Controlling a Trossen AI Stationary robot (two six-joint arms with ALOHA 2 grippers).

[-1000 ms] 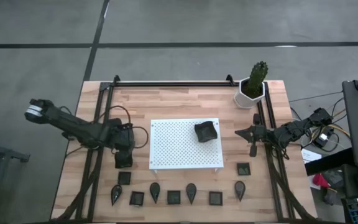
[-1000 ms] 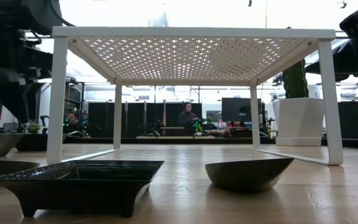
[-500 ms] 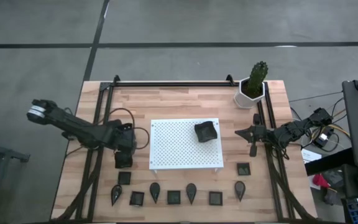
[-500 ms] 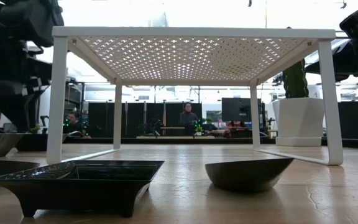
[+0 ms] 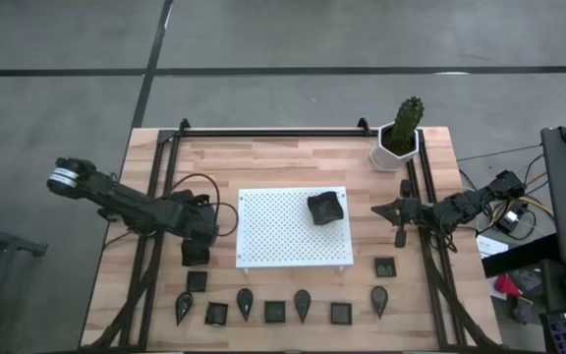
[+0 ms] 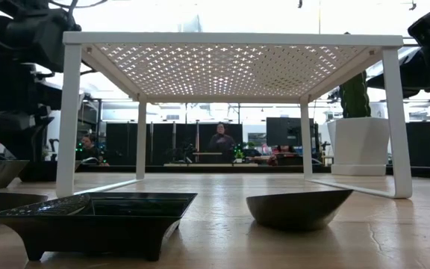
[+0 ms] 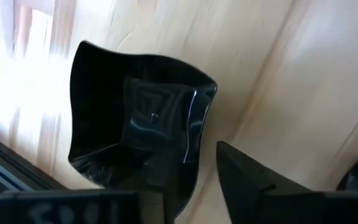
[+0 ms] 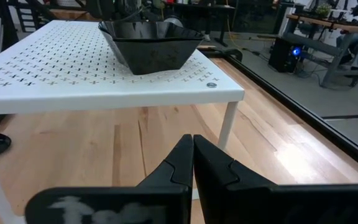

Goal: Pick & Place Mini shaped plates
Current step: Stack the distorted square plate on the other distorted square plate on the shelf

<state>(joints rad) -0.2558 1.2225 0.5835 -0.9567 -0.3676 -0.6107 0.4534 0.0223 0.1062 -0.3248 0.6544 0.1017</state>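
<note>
Narrowing its jaws around a glossy black square plate's [image 7: 138, 134] rim near the desk's left edge, the left gripper [image 7: 188, 180] began the next pick; the right gripper [image 8: 193, 163] waited shut beside the white perforated board [image 5: 294, 232].

I am seeing a white board [image 5: 283, 236] standing mid-table [image 5: 293, 162], a potted cactus [image 5: 401, 133] sitting at the far right corner, people [image 6: 222, 142] sitting behind.

Board [image 5: 283, 236] fills mid-table, one plate [image 5: 326, 207] on it; cactus pot [image 5: 398, 145] blocks the far right corner
</note>
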